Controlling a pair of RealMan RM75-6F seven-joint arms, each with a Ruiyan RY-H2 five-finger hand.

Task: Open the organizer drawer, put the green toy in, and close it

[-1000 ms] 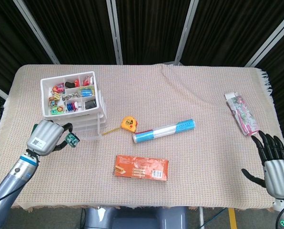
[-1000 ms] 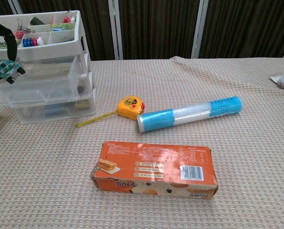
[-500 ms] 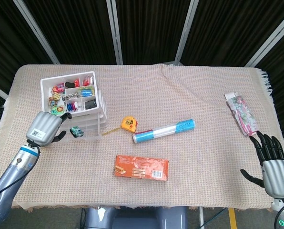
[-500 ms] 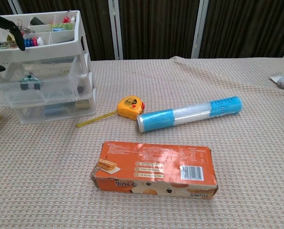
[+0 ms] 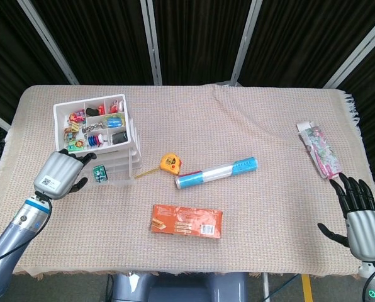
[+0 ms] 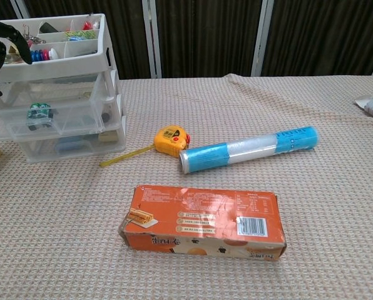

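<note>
The left hand [image 5: 58, 174] hovered near the table's left edge, fingers loosely curled and holding nothing, just left of the organizer [image 5: 98, 129]. The green toy [image 5: 100, 172] lay inside the pulled-out clear drawer [image 6: 45, 119]. At the front right corner, the right hand [image 5: 362, 223] rested with fingers spread apart, empty, well clear of everything.

The white organizer [image 5: 97, 133] stands at the table's left, its clear middle drawer [image 6: 55, 117] pulled open; the small green toy [image 6: 37, 111] lies inside that drawer
</note>
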